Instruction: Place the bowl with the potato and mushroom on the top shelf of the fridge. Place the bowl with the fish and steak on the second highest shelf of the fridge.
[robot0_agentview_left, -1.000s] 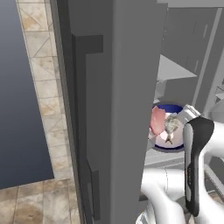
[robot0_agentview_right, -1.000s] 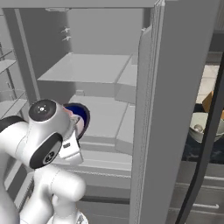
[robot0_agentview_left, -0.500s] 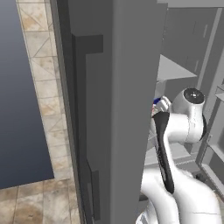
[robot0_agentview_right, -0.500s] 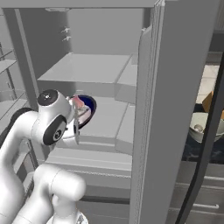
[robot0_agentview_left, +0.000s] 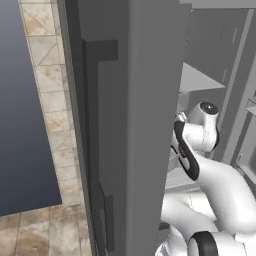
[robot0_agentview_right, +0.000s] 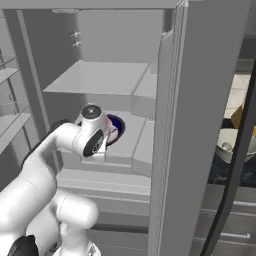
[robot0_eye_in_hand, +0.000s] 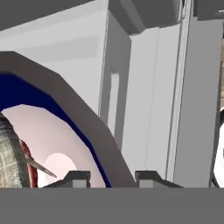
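Jaws (robot0_eye_in_hand: 108, 177) were clamped, by my judgement, on the rim of the bowl (robot0_agentview_right: 116, 129) of fish (robot0_eye_in_hand: 9, 153) and steak (robot0_eye_in_hand: 27, 162) over the fridge's (robot0_agentview_right: 200, 125) second shelf (robot0_agentview_right: 131, 142); level lowering before release was advised.

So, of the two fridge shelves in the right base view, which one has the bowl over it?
The lower shelf: the blue bowl sits just above it, under the upper shelf, which carries nothing.
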